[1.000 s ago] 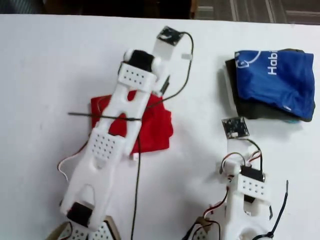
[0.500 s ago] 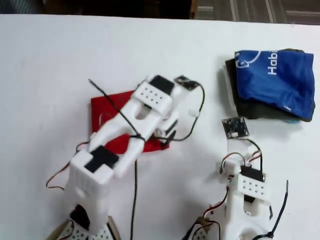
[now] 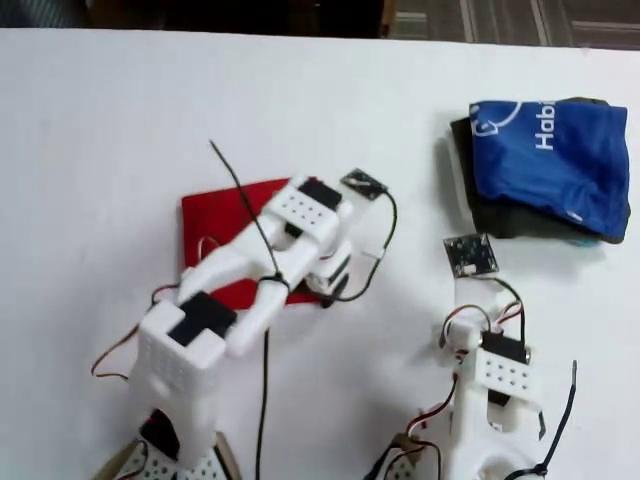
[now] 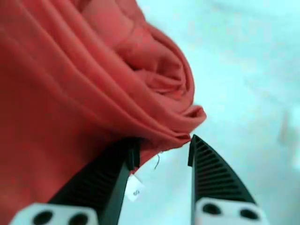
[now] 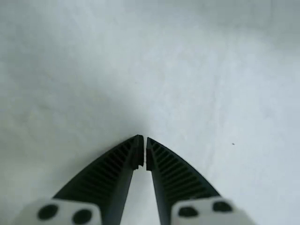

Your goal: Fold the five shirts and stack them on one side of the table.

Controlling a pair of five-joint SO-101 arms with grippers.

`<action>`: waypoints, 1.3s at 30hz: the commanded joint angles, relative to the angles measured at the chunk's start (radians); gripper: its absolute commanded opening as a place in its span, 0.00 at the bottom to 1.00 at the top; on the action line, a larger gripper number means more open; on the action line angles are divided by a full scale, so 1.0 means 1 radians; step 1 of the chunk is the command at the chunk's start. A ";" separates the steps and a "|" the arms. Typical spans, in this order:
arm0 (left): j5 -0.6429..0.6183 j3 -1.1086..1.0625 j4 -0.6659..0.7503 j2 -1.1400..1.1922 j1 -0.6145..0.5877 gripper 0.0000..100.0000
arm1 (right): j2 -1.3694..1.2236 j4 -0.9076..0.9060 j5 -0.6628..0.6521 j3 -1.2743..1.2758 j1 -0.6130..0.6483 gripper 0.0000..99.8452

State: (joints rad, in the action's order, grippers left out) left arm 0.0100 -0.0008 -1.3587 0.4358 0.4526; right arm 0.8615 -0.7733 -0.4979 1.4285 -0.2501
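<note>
Nearest you, on the right, your right gripper (image 5: pixel 143 151) sits low over the bare white table (image 3: pixel 90 120), its jaws all but closed with nothing between them. Farther out, your left gripper (image 4: pixel 161 149) has its jaws parted at the rolled corner of the one red shirt (image 3: pixel 215 215). One finger (image 4: pixel 110 180) lies against the cloth and nothing is pinched. Your left arm (image 3: pixel 250 285) covers much of that shirt from above. Beyond, on the right side, stands one stack: a blue shirt (image 3: pixel 550 155) over a dark one (image 3: pixel 480 215). You can count three shirts; lower in the stack only pale and teal edges of cloth show.
</note>
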 commanded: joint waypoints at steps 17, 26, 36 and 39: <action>-0.012 0.059 -0.020 -0.075 0.014 0.03 | 0.018 0.016 0.011 -0.003 -0.013 0.02; -0.044 0.271 -0.110 -0.064 0.038 0.03 | 0.018 0.016 0.011 -0.003 -0.013 0.02; -0.044 0.240 -0.074 -0.061 0.049 0.10 | 0.018 0.016 0.011 -0.003 -0.013 0.02; -0.044 0.252 -0.083 -0.075 0.041 0.17 | 0.018 0.016 0.011 -0.003 -0.013 0.02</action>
State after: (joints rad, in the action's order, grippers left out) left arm -0.0253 0.2279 -1.4400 0.4266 0.4910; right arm 0.8615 -0.7733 -0.4979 1.4285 -0.2501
